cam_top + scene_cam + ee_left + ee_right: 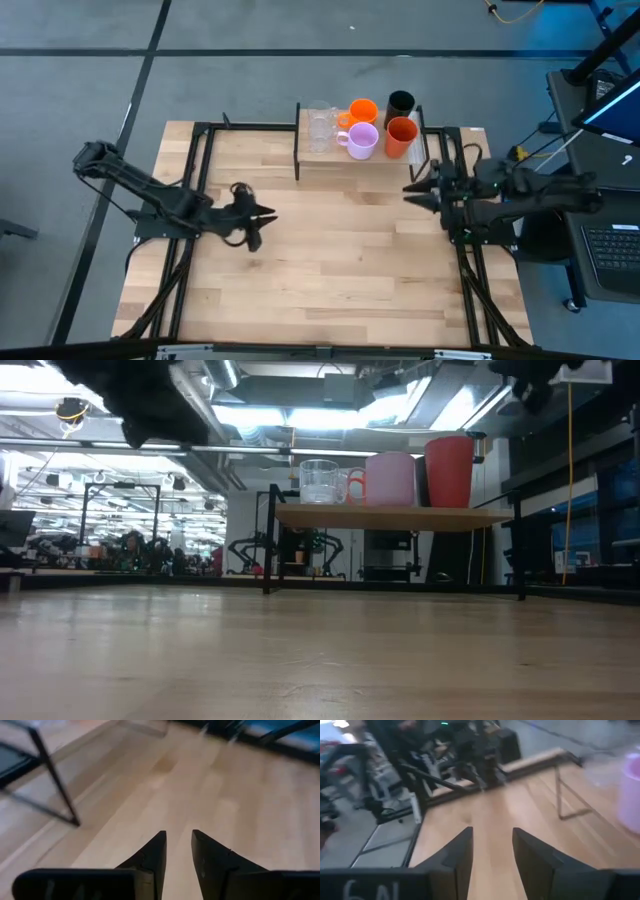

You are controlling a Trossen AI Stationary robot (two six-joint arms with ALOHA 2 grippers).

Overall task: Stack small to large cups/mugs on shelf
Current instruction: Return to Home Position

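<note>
The shelf (345,160) stands at the table's far middle, and the cups and mugs rest on it by their bases. Clear tumblers (320,125) are at its left end. The orange mug (362,110) and lilac mug (361,141) are in the middle, the black cup (400,103) and red-orange cup (401,135) at the right. My left gripper (268,214) hovers open over the table's left half, pointing right, nothing between its fingers (152,852). My right gripper (410,192) is open too, near the shelf's right front corner, pointing left.
Black frame rails (190,200) run along the table's left and right sides. Bare wooden tabletop (340,260) lies between the two arms and toward the near edge. A desk with a laptop (610,240) stands beyond the right side. The shelf's black post (560,795) is close to my right gripper.
</note>
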